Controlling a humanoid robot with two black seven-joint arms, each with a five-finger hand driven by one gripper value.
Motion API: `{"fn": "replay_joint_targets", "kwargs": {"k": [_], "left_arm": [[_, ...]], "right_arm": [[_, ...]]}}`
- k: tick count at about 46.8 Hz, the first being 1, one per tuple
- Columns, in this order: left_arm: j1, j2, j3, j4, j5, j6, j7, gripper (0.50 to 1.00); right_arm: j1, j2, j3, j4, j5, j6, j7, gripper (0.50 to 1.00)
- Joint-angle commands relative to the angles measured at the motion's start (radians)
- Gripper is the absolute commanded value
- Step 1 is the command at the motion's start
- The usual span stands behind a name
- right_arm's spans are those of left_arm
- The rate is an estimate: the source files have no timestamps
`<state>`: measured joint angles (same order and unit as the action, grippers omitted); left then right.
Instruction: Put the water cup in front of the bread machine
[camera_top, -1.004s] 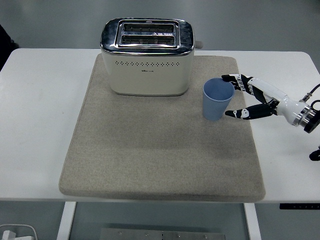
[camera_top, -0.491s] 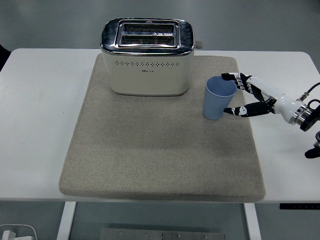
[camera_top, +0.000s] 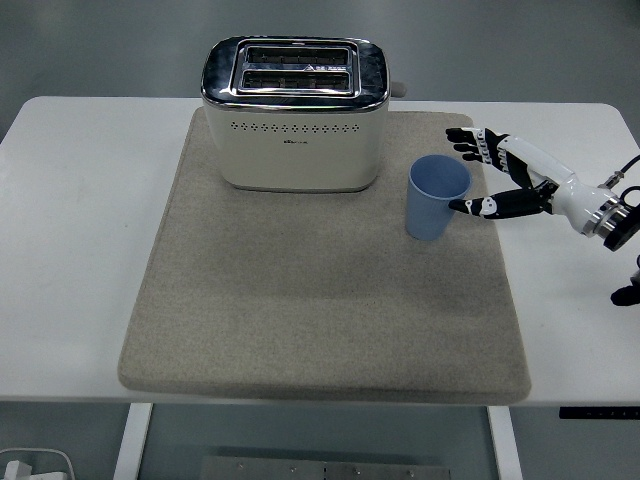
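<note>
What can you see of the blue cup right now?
The blue cup is a plain, handleless tumbler of matte, plastic-looking material, tapering toward its base. It stands upright and looks empty, on the right part of the grey mat, just right of the toaster and apart from it. The right hand is open beside it, a lower fingertip close to its wall; actual contact can't be confirmed.

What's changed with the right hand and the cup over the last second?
The right hand has lifted a little beside the blue cup; its upper fingers now sit above and behind the rim instead of against it. It has no grip on the cup yet. The cup, the toaster and the mat stayed put.
</note>
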<state>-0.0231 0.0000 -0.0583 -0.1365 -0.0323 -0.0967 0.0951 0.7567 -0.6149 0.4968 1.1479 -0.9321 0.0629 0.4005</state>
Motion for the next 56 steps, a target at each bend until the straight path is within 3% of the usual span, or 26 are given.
{"fn": "replay_joint_targets", "kwargs": {"k": [1,56], "left_arm": [[0.000,0.000,0.000,0.002,-0.001,0.000,0.000,1.000],[0.000,0.000,0.000,0.000,0.000,0.000,0.000,1.000]], "right_arm": [[0.000,0.004,0.000,-0.013,0.001,-0.008,-0.005,0.932],[-0.022,0.110,-0.018,-0.069,-0.001,0.000,-0.009,0.932]]}}
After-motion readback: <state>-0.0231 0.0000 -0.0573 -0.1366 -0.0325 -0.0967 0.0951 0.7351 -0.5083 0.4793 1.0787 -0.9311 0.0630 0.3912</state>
